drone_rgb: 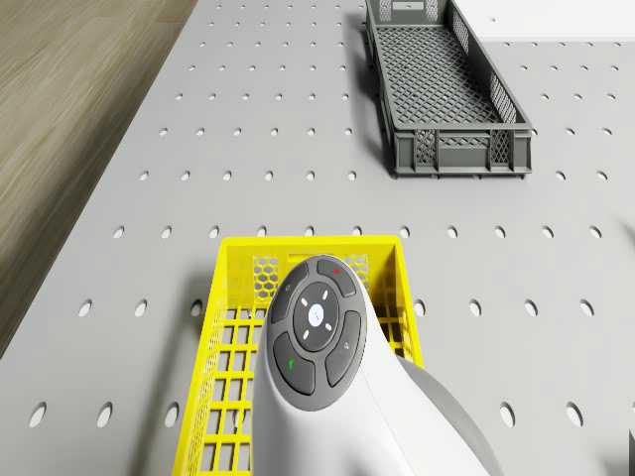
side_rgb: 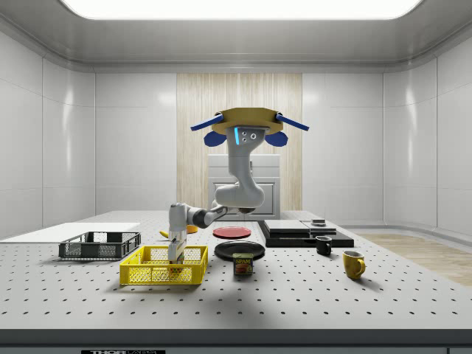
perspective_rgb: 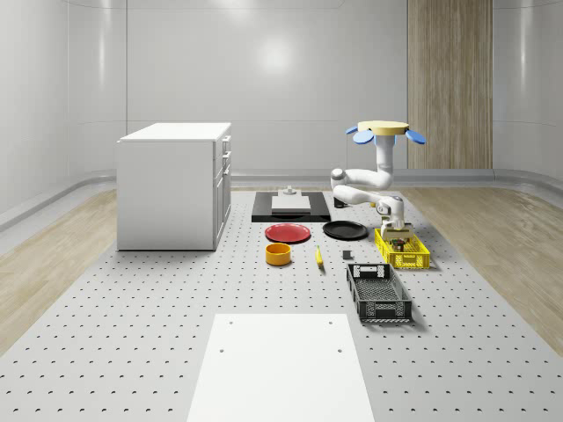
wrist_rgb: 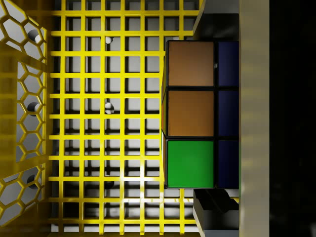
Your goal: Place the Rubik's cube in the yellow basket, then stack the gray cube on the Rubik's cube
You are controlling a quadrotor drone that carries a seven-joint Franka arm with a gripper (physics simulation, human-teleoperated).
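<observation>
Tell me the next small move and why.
Probably open the fingers and lift clear: the gripper is down inside the yellow basket, and the wrist view shows the Rubik's cube just above the basket's grid floor. The drone hovers nearby.

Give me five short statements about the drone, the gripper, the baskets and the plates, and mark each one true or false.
1. The gripper reaches down into the yellow mesh basket. True.
2. The Rubik's cube lies over the yellow basket's grid floor. True.
3. The drone rests on the white cabinet. False: it hovers above the table.
4. The dark gray basket holds the Rubik's cube. False: it is in the yellow one.
5. The red round plate is stacked on the black round plate. False: they lie side by side.
</observation>
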